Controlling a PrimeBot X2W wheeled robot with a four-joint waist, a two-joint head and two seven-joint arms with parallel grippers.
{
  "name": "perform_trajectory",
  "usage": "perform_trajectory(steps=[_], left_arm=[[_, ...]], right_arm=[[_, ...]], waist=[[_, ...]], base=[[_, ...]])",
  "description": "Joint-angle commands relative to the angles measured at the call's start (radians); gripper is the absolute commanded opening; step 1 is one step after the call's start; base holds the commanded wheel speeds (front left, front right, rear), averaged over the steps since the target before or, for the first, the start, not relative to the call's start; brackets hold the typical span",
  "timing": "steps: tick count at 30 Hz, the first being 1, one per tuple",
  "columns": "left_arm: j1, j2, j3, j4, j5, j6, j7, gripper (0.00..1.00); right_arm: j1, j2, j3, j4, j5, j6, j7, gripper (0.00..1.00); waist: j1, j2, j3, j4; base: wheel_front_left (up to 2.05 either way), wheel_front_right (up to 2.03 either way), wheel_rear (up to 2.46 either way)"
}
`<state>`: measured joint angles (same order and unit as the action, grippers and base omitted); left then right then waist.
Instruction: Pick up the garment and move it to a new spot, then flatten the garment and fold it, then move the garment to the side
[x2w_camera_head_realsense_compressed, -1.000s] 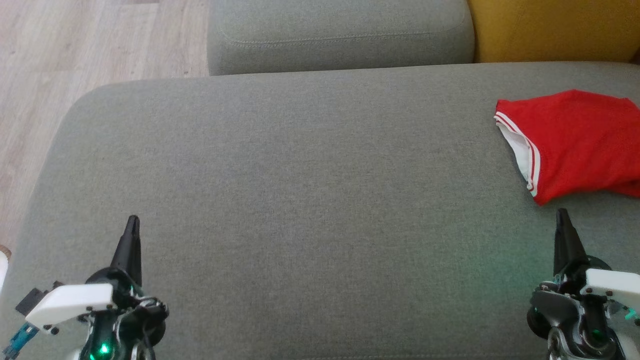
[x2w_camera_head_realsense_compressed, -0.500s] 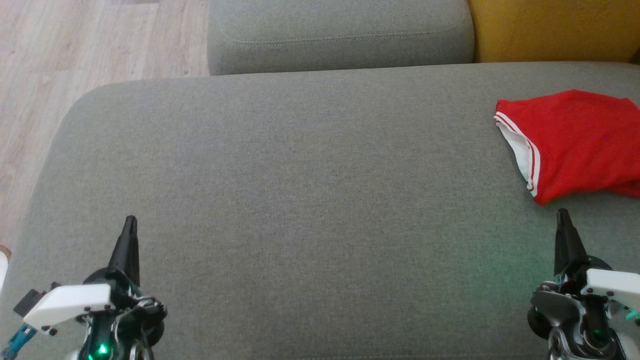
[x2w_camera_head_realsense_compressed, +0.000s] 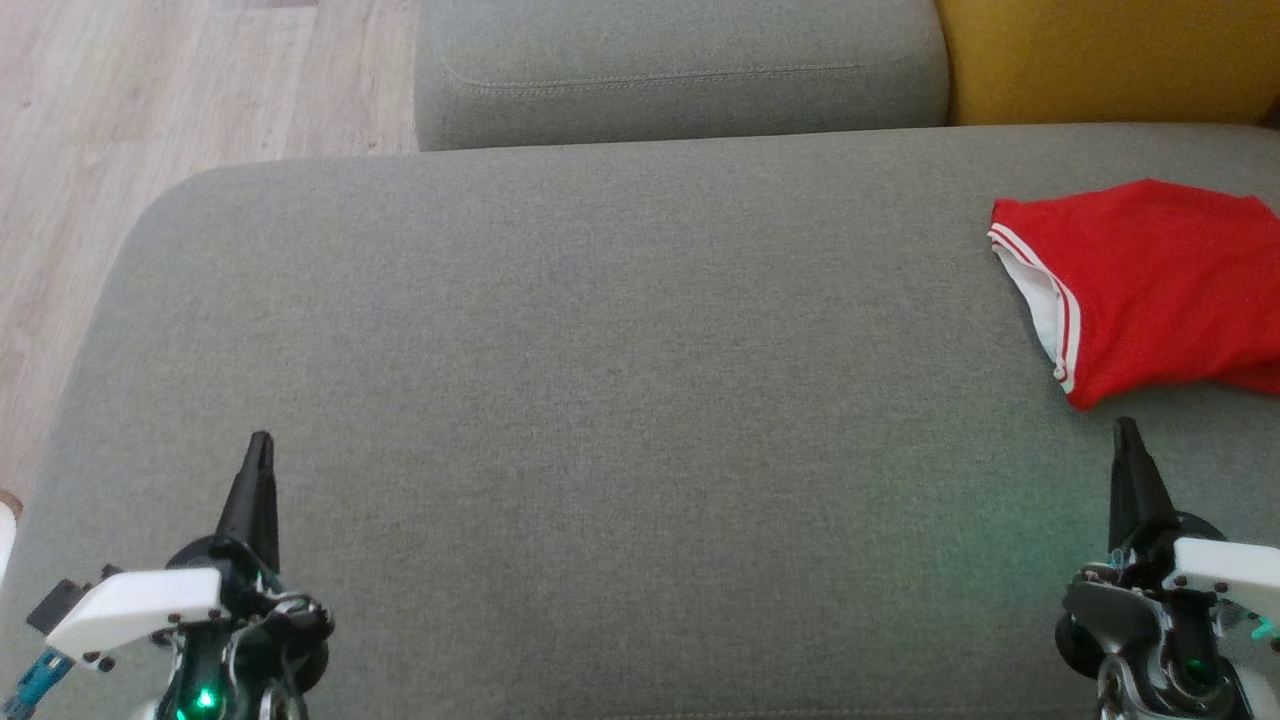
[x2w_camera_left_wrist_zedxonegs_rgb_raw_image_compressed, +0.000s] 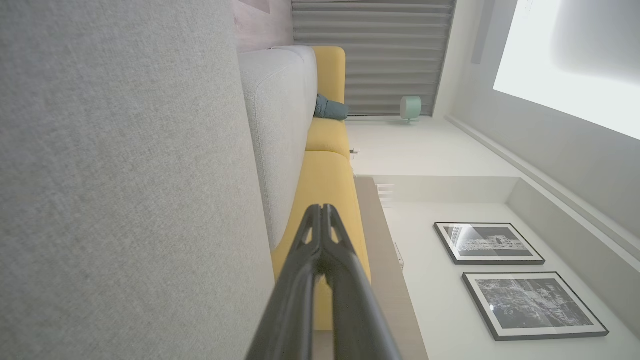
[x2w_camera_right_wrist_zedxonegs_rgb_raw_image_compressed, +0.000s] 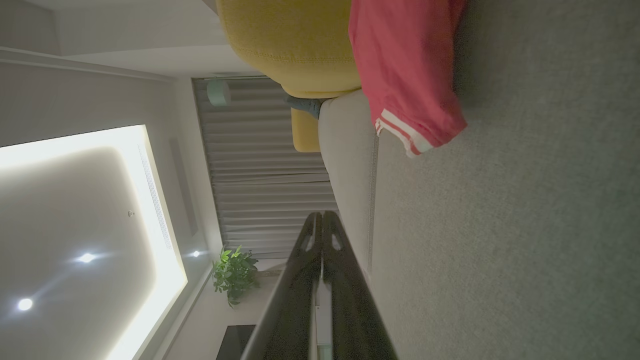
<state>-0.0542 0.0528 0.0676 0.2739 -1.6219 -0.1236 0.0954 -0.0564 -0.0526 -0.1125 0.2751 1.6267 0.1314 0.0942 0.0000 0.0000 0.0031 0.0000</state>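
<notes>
Grey sofa seat (x2w_camera_head_realsense_compressed: 600, 400), yellow cushion (x2w_camera_head_realsense_compressed: 1100, 60) behind, pale wood floor (x2w_camera_head_realsense_compressed: 150, 90) left

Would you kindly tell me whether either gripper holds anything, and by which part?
Nothing is held. The left gripper and right gripper are shut and empty; the red garment lies on the grey cushion, just beyond the right gripper's tips, untouched.

Head view down on seat (x2w_camera_head_realsense_compressed: 600, 400); wrist views skim it (rolled sideways).

A grey sofa seat (x2w_camera_head_realsense_compressed: 600, 400) meets a yellow cushion (x2w_camera_head_realsense_compressed: 1100, 60), with pale wood floor (x2w_camera_head_realsense_compressed: 150, 100) at its left and grey curtains (x2w_camera_right_wrist_zedxonegs_rgb_raw_image_compressed: 270, 165) beyond
</notes>
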Motion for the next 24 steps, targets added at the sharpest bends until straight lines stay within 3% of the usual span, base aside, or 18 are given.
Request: perform_trajectory(steps=[1,24], left_arm=[[-0.053,0.006,0.035,-0.029,0.004,-0.007,0.008,0.00],[-0.053,0.004,0.038,-0.029,0.007,-0.007,0.011,0.00]], right_arm=[[-0.050,-0.010,0.016,-0.031,-0.004,-0.001,0.005,0.00],[-0.050,-0.007,0.011,-0.031,-0.008,-0.001,0.009,0.00]], waist=[[0.0000,0.0000,0.000,0.000],[0.0000,0.0000,0.000,0.000]], base=[[0.00,0.00,0.00],[0.00,0.00,0.00]])
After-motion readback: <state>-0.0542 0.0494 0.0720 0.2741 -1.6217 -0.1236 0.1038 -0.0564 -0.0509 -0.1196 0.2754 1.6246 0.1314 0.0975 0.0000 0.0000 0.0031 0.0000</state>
